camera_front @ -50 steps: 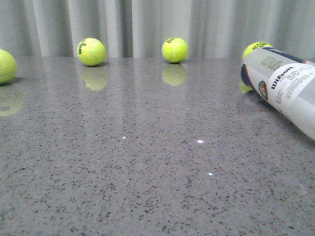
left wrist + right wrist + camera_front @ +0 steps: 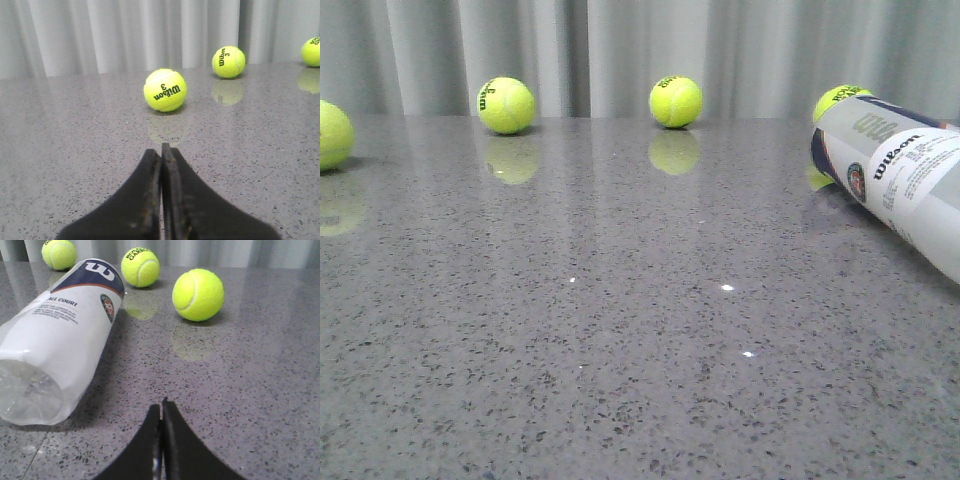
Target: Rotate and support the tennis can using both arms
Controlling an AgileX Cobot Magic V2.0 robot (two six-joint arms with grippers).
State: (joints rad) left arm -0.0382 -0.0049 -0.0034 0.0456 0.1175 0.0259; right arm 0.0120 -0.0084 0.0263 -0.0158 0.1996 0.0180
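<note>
The tennis can (image 2: 905,180) lies on its side at the right of the grey speckled table, its navy band and label turned to the front camera. In the right wrist view the tennis can (image 2: 62,340) lies beside and ahead of my right gripper (image 2: 161,407), clear end nearest, not touching it. My right gripper is shut and empty. My left gripper (image 2: 161,150) is shut and empty, low over the table, with a tennis ball (image 2: 165,90) ahead of it. Neither gripper shows in the front view.
Tennis balls sit along the back of the table (image 2: 620,330): one at the far left (image 2: 332,133), two in the middle (image 2: 506,105) (image 2: 675,101), one behind the can (image 2: 838,98). In the right wrist view, three balls lie ahead. A grey curtain hangs behind.
</note>
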